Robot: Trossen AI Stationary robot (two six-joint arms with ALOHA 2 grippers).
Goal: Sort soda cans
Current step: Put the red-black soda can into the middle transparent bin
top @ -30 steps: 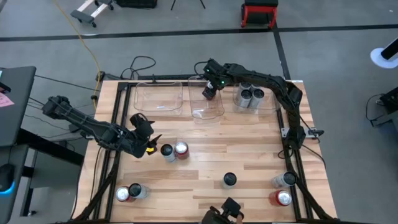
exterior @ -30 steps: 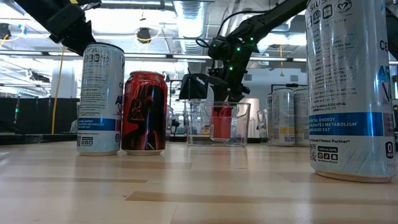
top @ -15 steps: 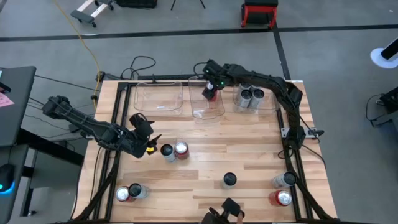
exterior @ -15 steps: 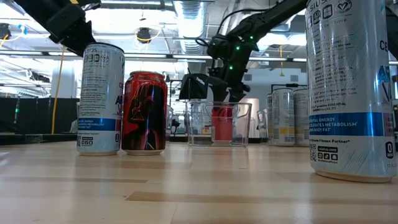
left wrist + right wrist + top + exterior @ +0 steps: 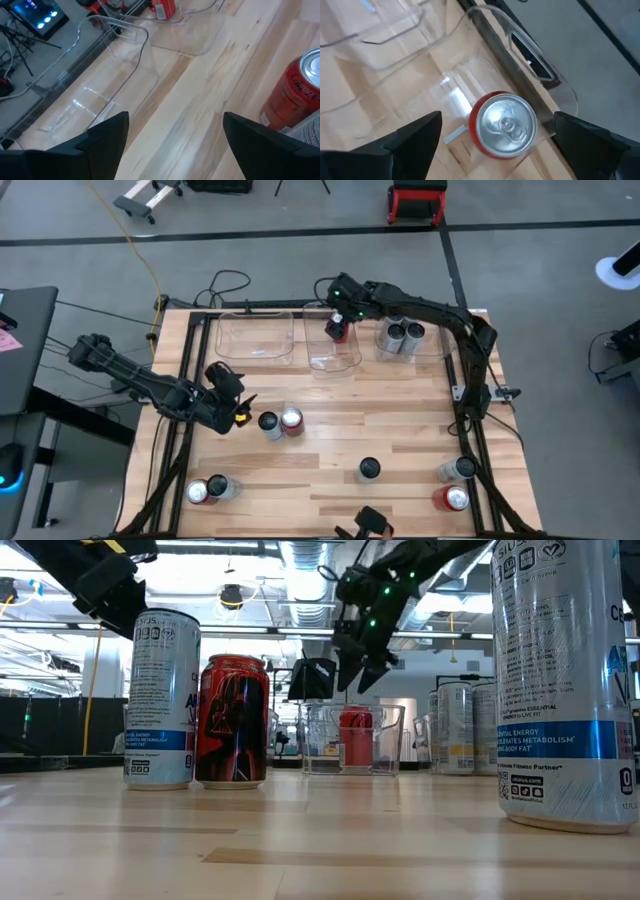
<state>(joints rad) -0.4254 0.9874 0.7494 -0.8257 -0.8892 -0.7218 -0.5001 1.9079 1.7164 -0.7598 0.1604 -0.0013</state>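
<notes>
A red soda can (image 5: 502,125) with a silver top stands upright on the floor of the middle clear bin (image 5: 322,360). My right gripper (image 5: 356,675) hangs open just above it, a finger out to each side of the can top and clear of it. My left gripper (image 5: 240,408) is open and low over the table's left part. It sits just left of a silver can (image 5: 268,423) and a red can (image 5: 291,420) that stand side by side. The left wrist view shows that red can (image 5: 295,95) beyond one finger.
Several silver cans (image 5: 400,335) stand in the right clear bin, and the left bin (image 5: 255,335) holds none. More cans stand on the wood: a dark-topped one (image 5: 368,469), a silver and red pair (image 5: 453,483) near right, and a red and silver pair (image 5: 208,489) near left.
My right gripper has let go of the red can inside the middle bin and risen straight up above it. The can stays upright on the bin floor.
</notes>
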